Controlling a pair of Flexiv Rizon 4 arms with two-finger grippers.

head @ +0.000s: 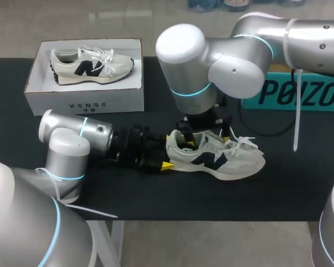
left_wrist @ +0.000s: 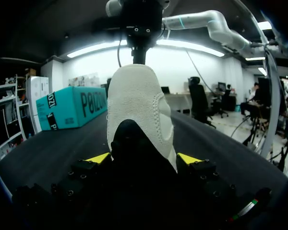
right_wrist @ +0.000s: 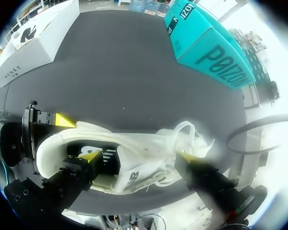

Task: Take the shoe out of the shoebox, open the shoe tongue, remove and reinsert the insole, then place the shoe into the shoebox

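While parted by the heel alone, left gripper [left_wrist: 144, 158] clamped on that nubbly cream suede from both sides. Right gripper [right_wrist: 140, 157] spread wide over shoe [head: 222, 158], one tip at the collar, other by limp white laces [right_wrist: 182, 136]. Shoe mid-frame on black table [head: 156, 197]. Two shoes counted; second shoe [head: 92, 65] in white cardboard shoebox [head: 83, 103], upper left.

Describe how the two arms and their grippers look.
Both the left arm and right arm are chunky silver-grey tubes with rounded joint caps and thin glowing cyan rings. The left gripper and right gripper are black and boxy, with bolted blocks and bright yellow tips. A white strap hangs from the right arm.
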